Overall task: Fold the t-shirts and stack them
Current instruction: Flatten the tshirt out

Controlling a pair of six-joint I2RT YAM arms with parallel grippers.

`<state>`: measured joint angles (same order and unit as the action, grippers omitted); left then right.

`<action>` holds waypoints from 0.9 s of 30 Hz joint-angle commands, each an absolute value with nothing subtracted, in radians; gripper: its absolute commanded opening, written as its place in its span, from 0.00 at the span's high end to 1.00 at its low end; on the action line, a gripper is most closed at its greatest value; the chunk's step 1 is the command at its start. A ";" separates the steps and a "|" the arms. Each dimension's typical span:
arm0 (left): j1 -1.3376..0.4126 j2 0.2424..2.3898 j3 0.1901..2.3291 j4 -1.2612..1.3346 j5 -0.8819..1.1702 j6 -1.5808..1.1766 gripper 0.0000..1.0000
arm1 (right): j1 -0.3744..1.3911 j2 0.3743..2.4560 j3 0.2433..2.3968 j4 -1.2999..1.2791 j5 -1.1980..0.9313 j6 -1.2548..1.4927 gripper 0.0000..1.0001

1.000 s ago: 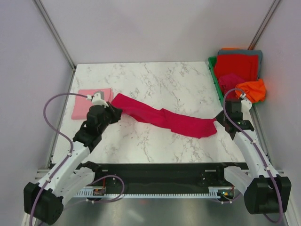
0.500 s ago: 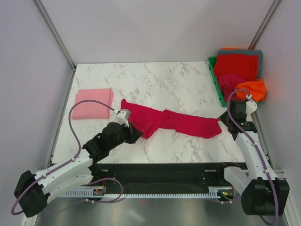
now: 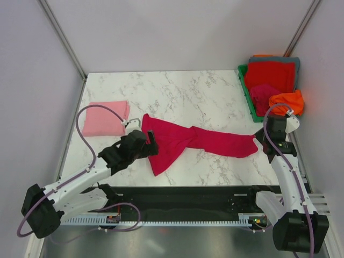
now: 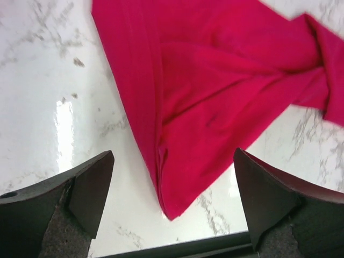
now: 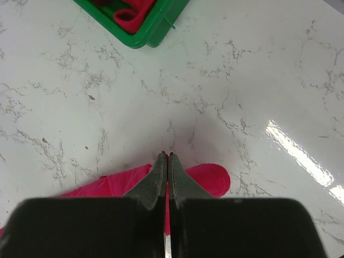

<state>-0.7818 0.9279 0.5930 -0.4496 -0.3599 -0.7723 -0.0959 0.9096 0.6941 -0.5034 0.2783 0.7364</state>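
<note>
We hold our left gripper point(image 4: 172, 156) with jaws wide apart over the crimson shirt point(image 3: 199, 141), which lies stretched out left of the green bin point(image 3: 246, 91). Our right gripper point(image 5: 167, 157), just in front of the bin, is clamped on the shirt's nearer end. A folded pink shirt point(image 3: 106, 118) lies farthest from the bin, which holds more shirts point(image 3: 270, 75).

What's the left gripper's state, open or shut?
Open: the left gripper has its fingers wide apart in its wrist view; the crimson shirt lies on the table below them, not pinched.
</note>
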 commanded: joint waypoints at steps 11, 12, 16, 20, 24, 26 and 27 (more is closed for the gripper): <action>-0.500 1.419 1.027 -0.417 -0.334 -0.660 0.15 | -0.103 0.856 0.706 -0.495 0.284 0.696 1.00; -0.492 1.452 1.055 -0.417 -0.342 -0.652 0.16 | -0.103 0.853 0.706 -0.494 0.281 0.695 1.00; -0.462 1.615 1.205 -0.431 -0.336 -0.632 0.24 | -0.103 0.838 0.703 -0.482 0.249 0.675 1.00; -0.425 1.767 1.296 -0.445 -0.304 -0.629 0.31 | -0.103 0.841 0.704 -0.477 0.244 0.649 1.00; -0.399 1.839 1.333 -0.448 -0.327 -0.629 0.30 | -0.103 0.850 0.704 -0.474 0.242 0.641 1.00; -0.393 1.862 1.356 -0.449 -0.339 -0.623 0.30 | -0.103 0.848 0.698 -0.463 0.229 0.643 1.00; -0.384 1.887 1.374 -0.452 -0.342 -0.621 0.30 | -0.103 0.850 0.696 -0.460 0.221 0.643 1.00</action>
